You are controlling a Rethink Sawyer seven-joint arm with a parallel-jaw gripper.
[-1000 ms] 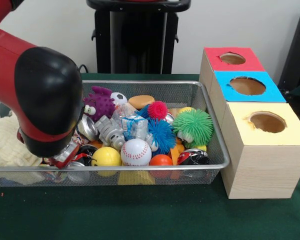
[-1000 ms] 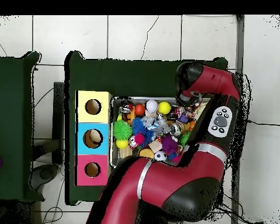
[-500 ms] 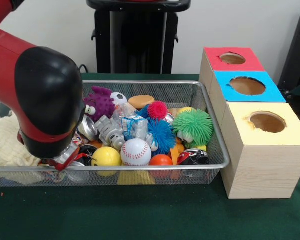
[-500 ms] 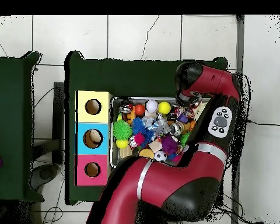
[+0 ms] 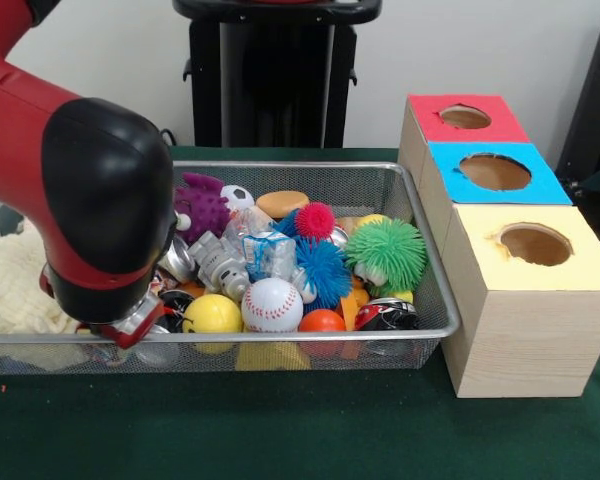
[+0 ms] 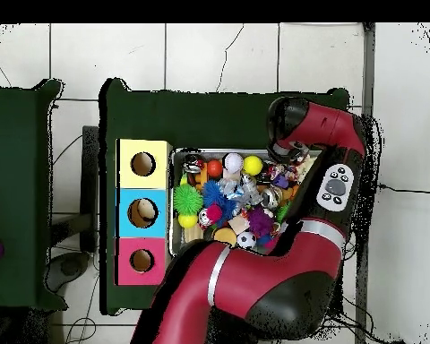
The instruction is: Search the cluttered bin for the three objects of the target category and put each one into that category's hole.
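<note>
1. My tool (image 5: 120, 328) sits low at the near-left corner of the cluttered bin (image 5: 310, 336), under the arm's black wrist; I cannot tell whether it is open, closed or gripping
2. I see a printed cloth piece by my tool; otherwise toys, cans, clear plastic and the cream knitted cloth (image 5: 10, 285) at the left end show, so the other pieces are probably buried
3. The yellow-topped hole (image 5: 536, 244) lies on the desk past the bin's right end, so any carry runs rightward across the bin
</note>
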